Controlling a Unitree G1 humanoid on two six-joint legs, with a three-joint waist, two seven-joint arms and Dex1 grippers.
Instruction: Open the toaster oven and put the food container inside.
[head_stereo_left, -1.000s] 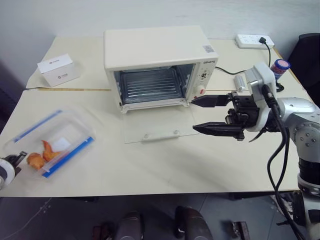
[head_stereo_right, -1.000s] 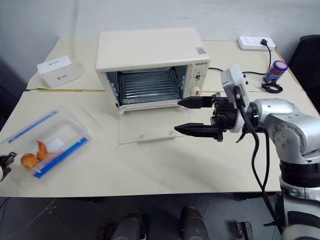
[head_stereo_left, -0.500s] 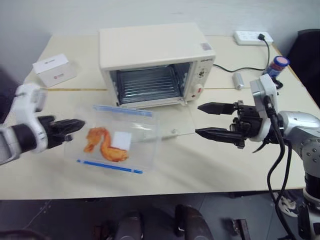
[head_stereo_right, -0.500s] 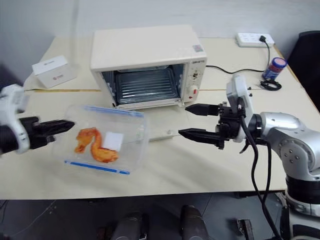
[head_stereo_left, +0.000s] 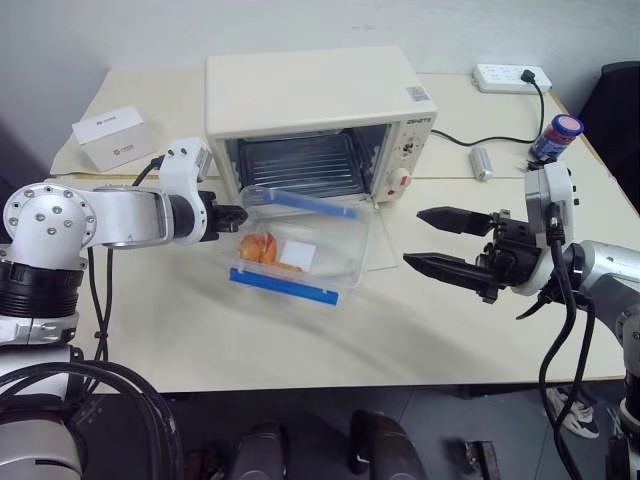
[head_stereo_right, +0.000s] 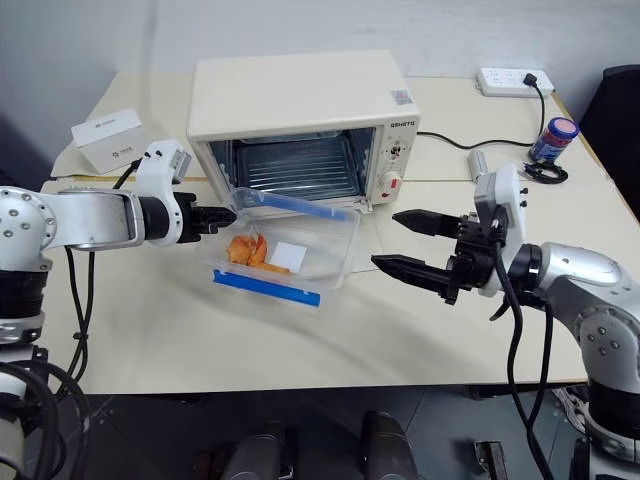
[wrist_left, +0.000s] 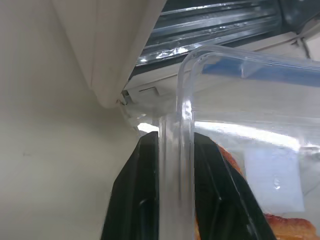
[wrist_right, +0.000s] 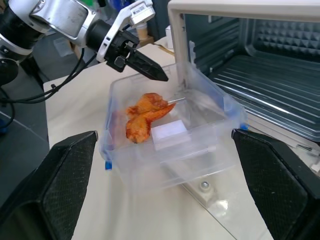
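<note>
One thin rim is all you are holding: the left gripper (head_stereo_left: 238, 213) is pinching the short end wall of the food container (head_stereo_left: 300, 245), its jaws narrow and clamped on that clear plastic edge, as the left wrist view is showing plainly. The container is hanging tilted in front of the toaster oven (head_stereo_left: 318, 128), over the glass door (head_stereo_left: 378, 240) lying flat on the bench (head_stereo_left: 420, 330), with its far corner just at the mouth of the oven and not yet on the wire rack (head_stereo_left: 300, 165).

You are probably dealing with a light box, but a flexible one: thin clear walls will likely bow under an end grip, and smooth plastic is apt to slide between hard fingers. With the weight carried from one end, the far side is likely sagging and twisting, and the orange food (head_stereo_left: 262, 248) may slide toward the low side. The blue clip bars (head_stereo_left: 280, 287) along the long sides look like the stiffest parts, so a hold near a corner beside one would likely be steadier.

Your right gripper (head_stereo_left: 440, 240) is hovering over the bench, well apart from the container, jaws spread wide and holding nothing. It could be supporting the free end if the box starts drooping.
</note>
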